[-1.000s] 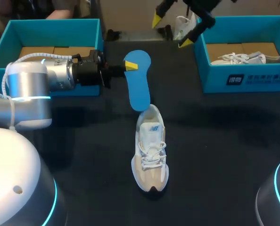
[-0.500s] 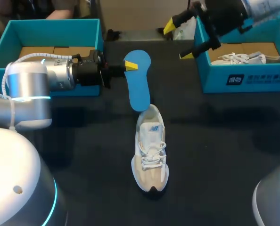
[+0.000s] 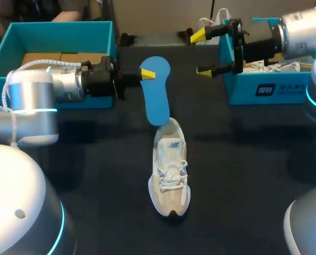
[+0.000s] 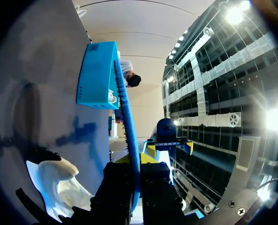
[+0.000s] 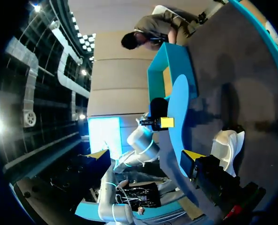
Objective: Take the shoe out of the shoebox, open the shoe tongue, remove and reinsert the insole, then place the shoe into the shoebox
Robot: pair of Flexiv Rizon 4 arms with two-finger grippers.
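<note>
Shoe (image 3: 170, 170) lies at table centre, toe at 6 o'clock, heel at 12. Left gripper (image 3: 146, 73), entering from 9 o'clock, is clamped on the blue insole (image 3: 157, 98), whose 6 o'clock end meets the heel opening. Right gripper (image 3: 201, 53), at 2 o'clock of the shoe, stands spread wide, empty, beside the right shoebox (image 3: 269, 91).

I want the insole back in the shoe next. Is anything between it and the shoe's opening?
Nothing visible does. The blue insole, held by the left gripper, has its lower end right at the white shoe's heel opening. The right gripper hangs open, off by the shoebox on its own side.
</note>
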